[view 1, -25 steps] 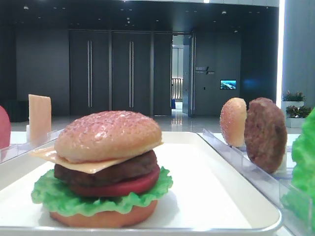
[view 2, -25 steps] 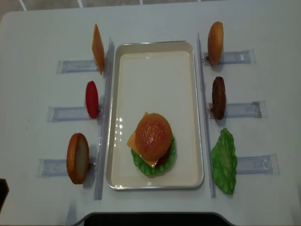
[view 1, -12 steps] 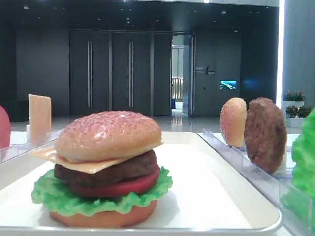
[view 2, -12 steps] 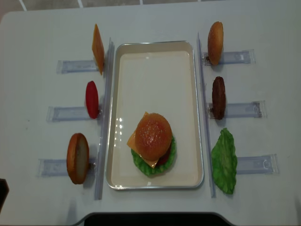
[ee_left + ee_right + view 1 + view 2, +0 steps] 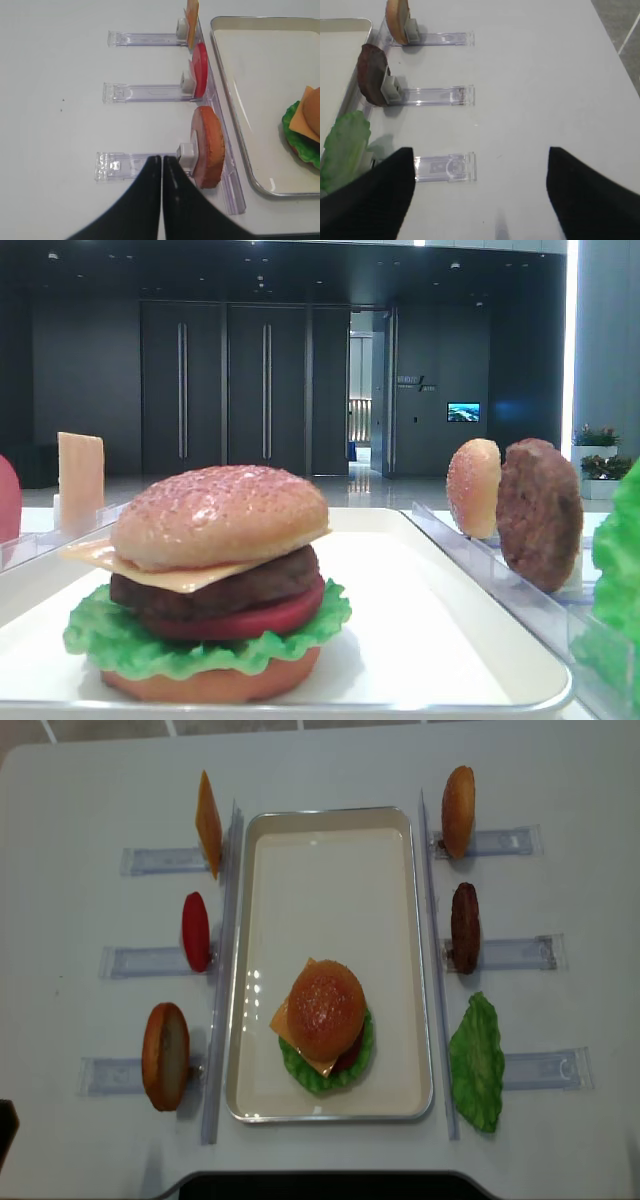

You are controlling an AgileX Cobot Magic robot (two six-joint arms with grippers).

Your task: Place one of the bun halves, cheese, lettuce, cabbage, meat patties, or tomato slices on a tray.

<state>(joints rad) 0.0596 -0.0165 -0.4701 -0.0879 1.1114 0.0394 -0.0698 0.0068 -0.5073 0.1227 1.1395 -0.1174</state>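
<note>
The white tray holds a stacked burger with a domed top bun. On the right racks stand a bun half, a meat patty and lettuce. On the left stand cheese, a tomato slice and a flat orange-brown bun. Cabbage is out of view. My left gripper is shut and empty, over the rack just left of that flat bun. My right gripper is open and empty, over the end of the rack right of the lettuce.
Narrow clear plastic racks stick out from both long sides of the tray, and long clear rails run along its edges. The far half of the tray is bare. The table's front edge lies just below the tray.
</note>
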